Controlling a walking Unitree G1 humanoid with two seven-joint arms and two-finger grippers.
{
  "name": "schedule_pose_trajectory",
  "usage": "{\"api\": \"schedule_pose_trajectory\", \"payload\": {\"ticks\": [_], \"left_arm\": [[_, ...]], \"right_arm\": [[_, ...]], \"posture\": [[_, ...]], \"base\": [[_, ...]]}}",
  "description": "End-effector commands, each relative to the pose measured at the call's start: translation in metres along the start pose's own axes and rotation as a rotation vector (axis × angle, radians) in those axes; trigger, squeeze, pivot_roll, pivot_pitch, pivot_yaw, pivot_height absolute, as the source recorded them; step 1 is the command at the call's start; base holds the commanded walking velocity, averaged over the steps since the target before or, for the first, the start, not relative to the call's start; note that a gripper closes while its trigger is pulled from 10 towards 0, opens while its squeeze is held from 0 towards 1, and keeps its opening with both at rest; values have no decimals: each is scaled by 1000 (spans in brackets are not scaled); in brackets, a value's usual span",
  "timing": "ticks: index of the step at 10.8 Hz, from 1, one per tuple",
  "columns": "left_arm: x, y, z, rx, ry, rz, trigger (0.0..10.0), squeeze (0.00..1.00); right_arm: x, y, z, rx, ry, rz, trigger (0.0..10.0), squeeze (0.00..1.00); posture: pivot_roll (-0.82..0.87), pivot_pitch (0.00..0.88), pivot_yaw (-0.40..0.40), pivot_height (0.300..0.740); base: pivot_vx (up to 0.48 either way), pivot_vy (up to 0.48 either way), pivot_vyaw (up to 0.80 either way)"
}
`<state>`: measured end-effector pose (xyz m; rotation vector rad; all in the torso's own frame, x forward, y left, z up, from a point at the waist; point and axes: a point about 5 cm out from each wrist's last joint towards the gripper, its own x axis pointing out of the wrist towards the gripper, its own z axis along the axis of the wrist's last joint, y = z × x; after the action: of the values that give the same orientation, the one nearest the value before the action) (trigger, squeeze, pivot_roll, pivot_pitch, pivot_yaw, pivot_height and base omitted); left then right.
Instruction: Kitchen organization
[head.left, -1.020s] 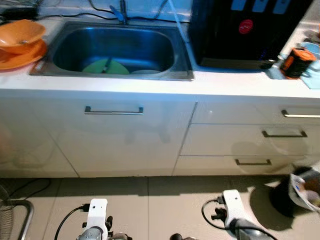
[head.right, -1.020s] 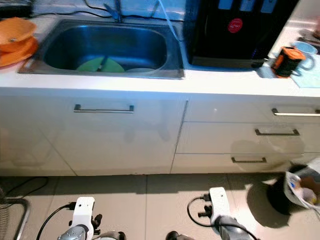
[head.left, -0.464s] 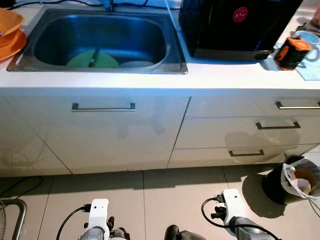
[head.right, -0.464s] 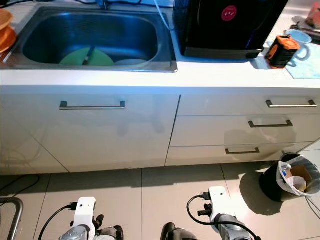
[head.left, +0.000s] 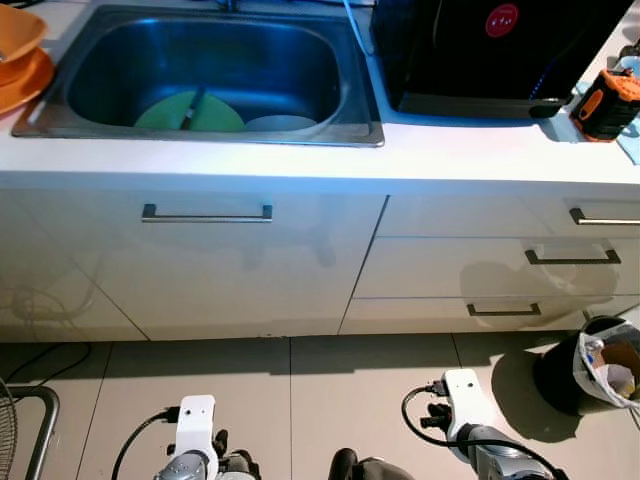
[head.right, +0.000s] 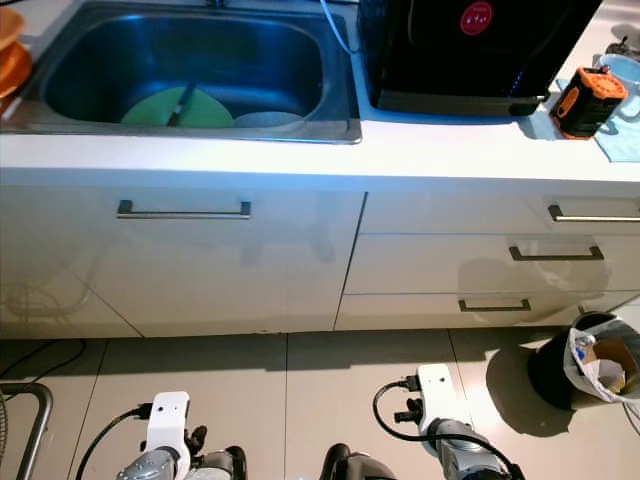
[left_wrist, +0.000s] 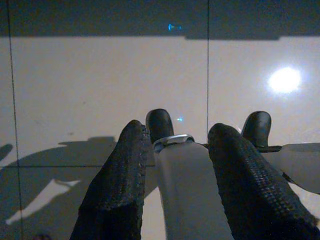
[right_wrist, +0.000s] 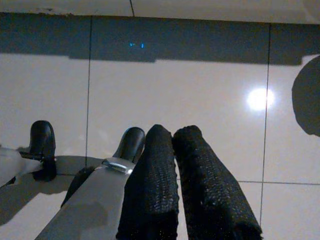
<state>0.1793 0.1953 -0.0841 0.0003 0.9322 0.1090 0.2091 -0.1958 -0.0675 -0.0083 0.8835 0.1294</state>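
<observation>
A steel sink (head.left: 210, 135) is set in the white counter ahead. In it lie a green plate (head.left: 165, 110) with a dark utensil (head.left: 191, 104) across it and a white dish (head.left: 280, 123). Orange bowls (head.left: 20, 60) are stacked on the counter left of the sink. Both arms hang low over the tiled floor, the left arm (head.left: 193, 440) and the right arm (head.left: 465, 405), far from the counter. In the left wrist view my left gripper (left_wrist: 180, 131) is open with nothing in it. In the right wrist view my right gripper (right_wrist: 172, 131) is shut and holds nothing.
A black appliance (head.left: 490, 50) stands right of the sink, with an orange and black tool (head.left: 607, 103) beside it. A cabinet door handle (head.left: 206, 213) and three drawers (head.left: 573, 257) face me. A lined bin (head.left: 600, 365) stands on the floor at right, a wire rack (head.left: 20, 440) at left.
The camera has moved: the counter now shows from nearer and more from above, shifted slightly sideways. Nothing on the counter or in the sink has moved. Both arms still hang low.
</observation>
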Motion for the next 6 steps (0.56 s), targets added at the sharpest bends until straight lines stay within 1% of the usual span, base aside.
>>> {"api": "schedule_pose_trajectory", "payload": {"ticks": [1, 3, 6], "left_arm": [[-1, 0, -7, 0, 29, 2, 10000, 0], [-1, 0, -5, 14, 27, -4, 10000, 0], [0, -1, -2, 16, 19, -3, 10000, 0]], "right_arm": [[-2, -3, -7, 20, 25, -9, 10000, 0], [-2, -2, -7, 35, 25, -19, 10000, 0], [-1, -2, -5, 43, 15, -21, 10000, 0]], "posture": [[47, 193, -82, 740], [44, 160, -67, 740], [38, 134, -54, 740]], "base": [[0, 0, 0], [0, 0, 0], [0, 0, 0]]}}
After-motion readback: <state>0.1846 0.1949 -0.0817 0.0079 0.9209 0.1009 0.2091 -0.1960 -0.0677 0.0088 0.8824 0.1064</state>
